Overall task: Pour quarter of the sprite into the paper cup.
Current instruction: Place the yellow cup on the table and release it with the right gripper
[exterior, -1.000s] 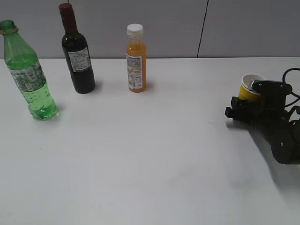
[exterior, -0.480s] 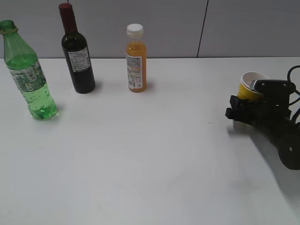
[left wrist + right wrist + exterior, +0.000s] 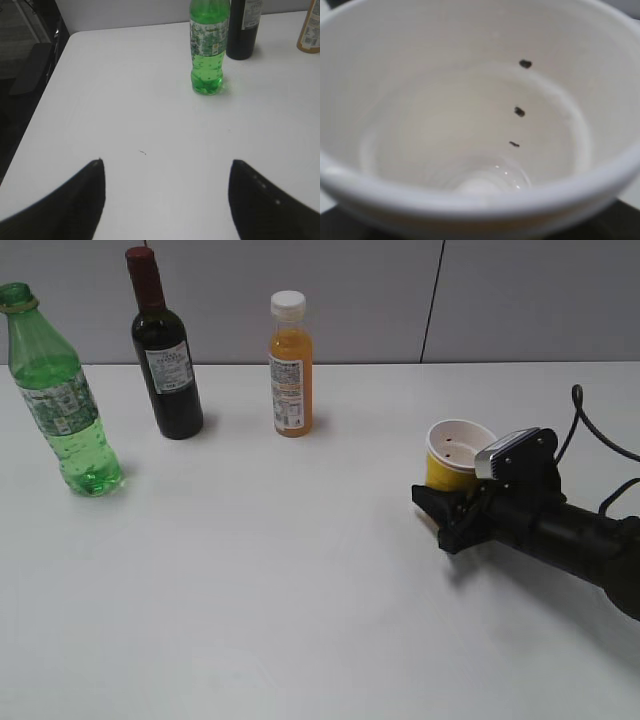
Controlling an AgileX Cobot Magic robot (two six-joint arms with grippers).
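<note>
While the green sprite bottle [image 3: 62,405] stands capped at the table's far left, beside a dark wine bottle [image 3: 165,350] and an orange juice bottle [image 3: 290,365], the right gripper [image 3: 450,512] grips the yellow paper cup [image 3: 455,454] on the right. Best to keep the cup upright and set it near the sprite. The left wrist view shows the left gripper [image 3: 167,192] wide open and empty; the right wrist view shows dark specks inside the cup.
</note>
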